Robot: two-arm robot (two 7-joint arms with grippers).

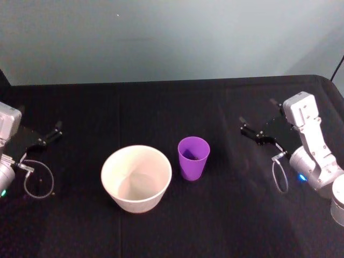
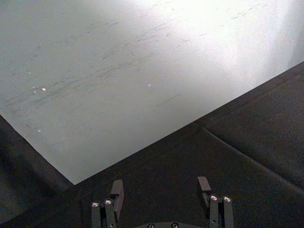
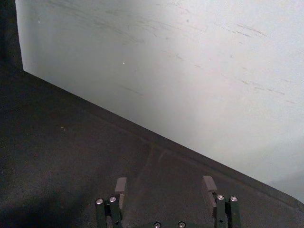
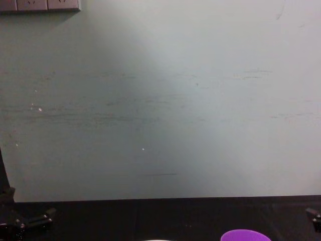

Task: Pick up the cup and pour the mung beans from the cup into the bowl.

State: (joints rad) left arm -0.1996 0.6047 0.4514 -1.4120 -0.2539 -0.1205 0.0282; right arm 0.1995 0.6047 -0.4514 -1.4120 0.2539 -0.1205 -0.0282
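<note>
Left gripper (image 2: 160, 187): mine, at the desk's left edge, well apart from the bowl. Its fingers are spread wide with nothing between them, pointing across the black cloth toward the wall.
Desk (image 1: 215, 215): covered in black cloth, running back to a pale grey-green wall (image 4: 160, 100).
Bowl (image 1: 134, 201): whitish and round-rimmed, standing upright on the desk left of centre. What I see of its inside is bare.
Cup (image 1: 192, 161): bright purple, upright, mouth up, just beside the bowl on its right and a little farther back. The two do not touch. There is a darker patch inside; I cannot tell what it is. In the chest view its rim shows at the bottom edge.
Right gripper (image 3: 164, 184): mine, on the right side of the desk, near the cup but clear of it. Its fingers are spread apart and empty, held above the cloth.
</note>
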